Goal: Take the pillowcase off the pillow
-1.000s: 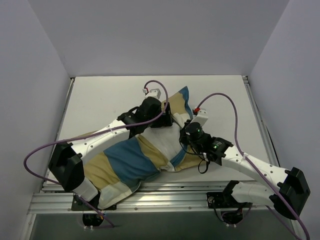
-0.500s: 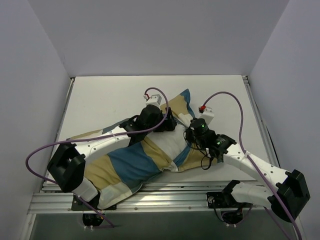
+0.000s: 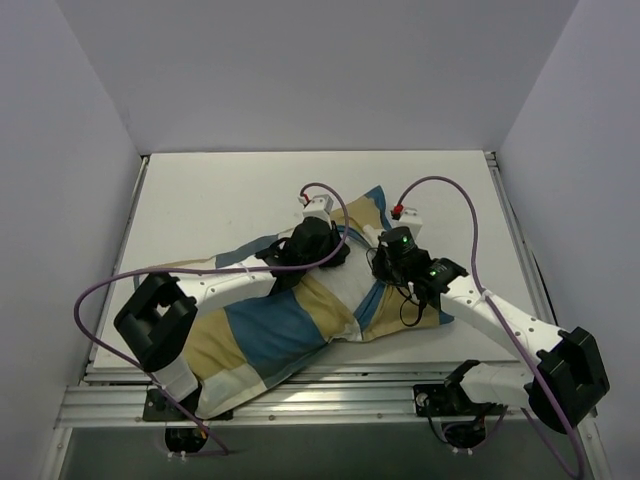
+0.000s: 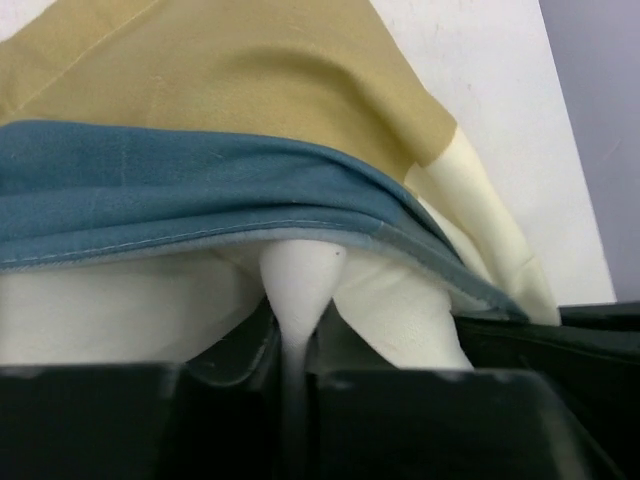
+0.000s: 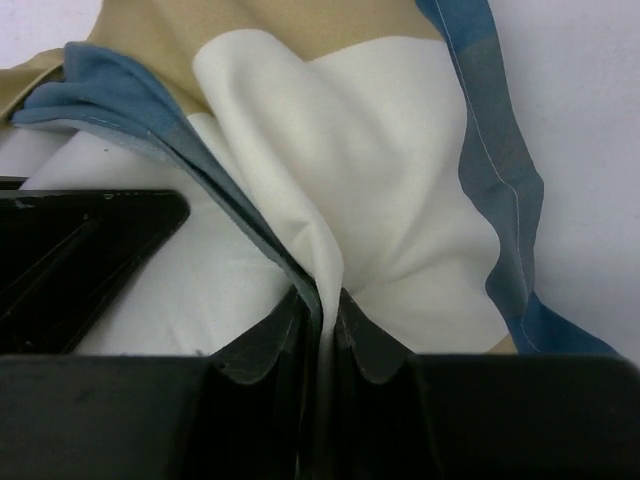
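L fingers (image 4: 238, 352) closed tight on pillow (image 4: 300, 275), R fingers (image 5: 262, 345) on pillowcase (image 5: 385, 200) hem.

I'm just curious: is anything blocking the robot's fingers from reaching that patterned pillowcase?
Nothing visible. The right fingers are shut on a fold of the pillowcase; the left fingers pinch the white pillow under its blue hem.

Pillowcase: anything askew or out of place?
Yes: the pillowcase lies diagonally, and its near-left end hangs off the table edge over the frame rail. No tears visible.
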